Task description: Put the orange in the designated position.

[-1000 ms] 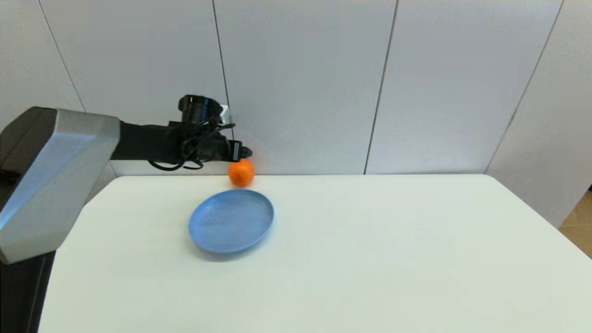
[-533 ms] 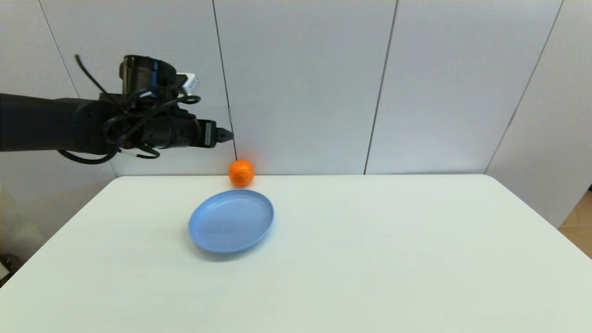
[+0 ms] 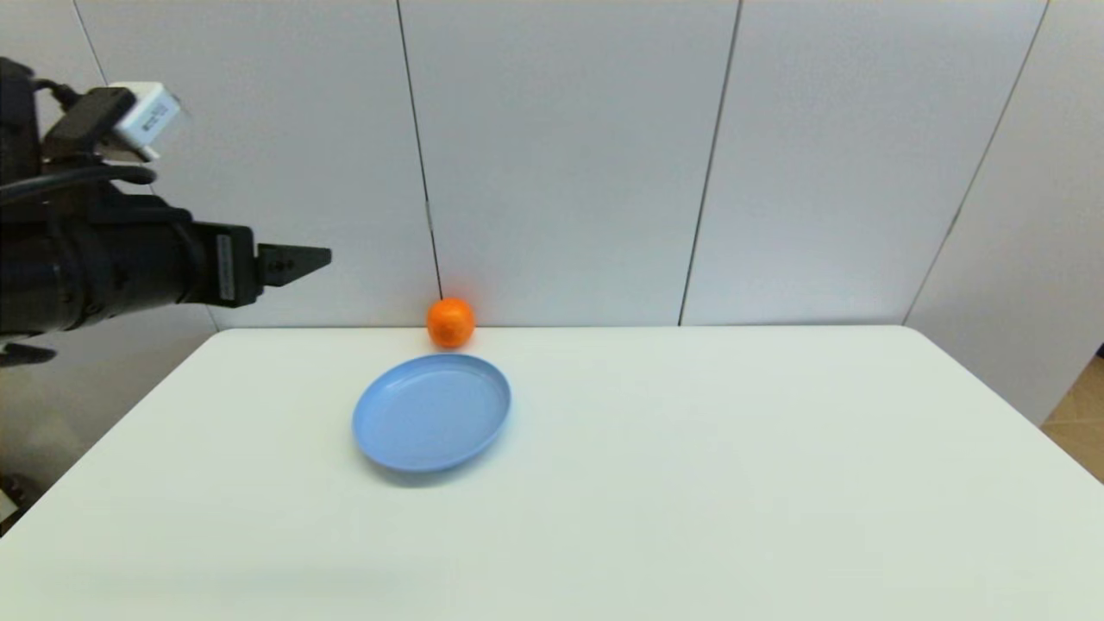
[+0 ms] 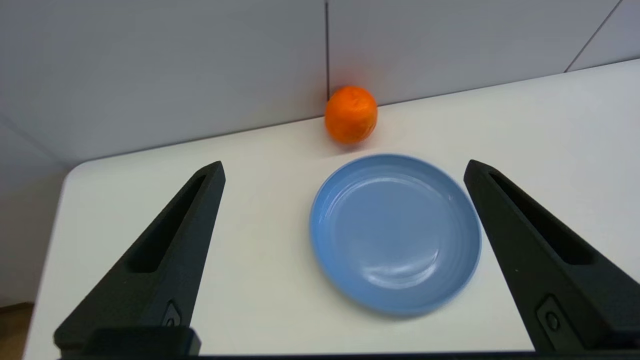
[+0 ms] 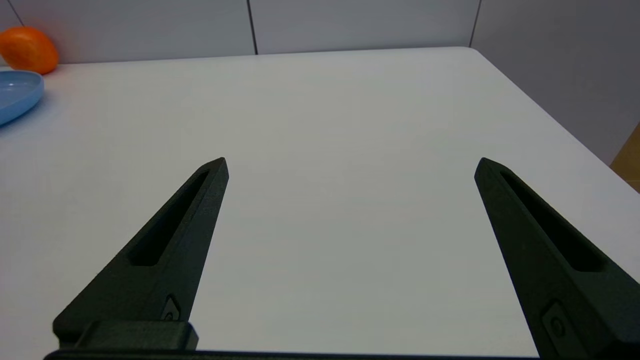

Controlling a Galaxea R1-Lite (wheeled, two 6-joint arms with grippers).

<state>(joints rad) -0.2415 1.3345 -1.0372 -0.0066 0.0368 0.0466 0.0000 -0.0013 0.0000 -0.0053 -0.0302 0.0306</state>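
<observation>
From the head view I see the left gripper (image 3: 297, 263) raised at the left edge of the frame, well above the table (image 3: 690, 474) and well apart from the orange (image 3: 450, 322). The orange sits on the bare table at its far edge, against the wall (image 3: 561, 155), just behind the blue plate (image 3: 431, 412) and not on it. It is small, round and bright orange, much smaller than the plate. The right arm does not show here.

In the left wrist view my two black fingers (image 4: 165, 260) stand spread wide apart and hold nothing. The orange (image 4: 351, 114) lies far ahead of the fingertips, roughly between their lines, with the plate (image 4: 395, 232) nearer to me. Its skin looks dimpled, with a slightly mottled patch on top.

In the right wrist view the right gripper (image 5: 350, 165) hangs over bare table, fingers (image 5: 170, 250) also spread wide and holding nothing. The orange (image 5: 27, 49) shows far off beyond the left finger's side, just behind the plate's rim (image 5: 17, 97).
</observation>
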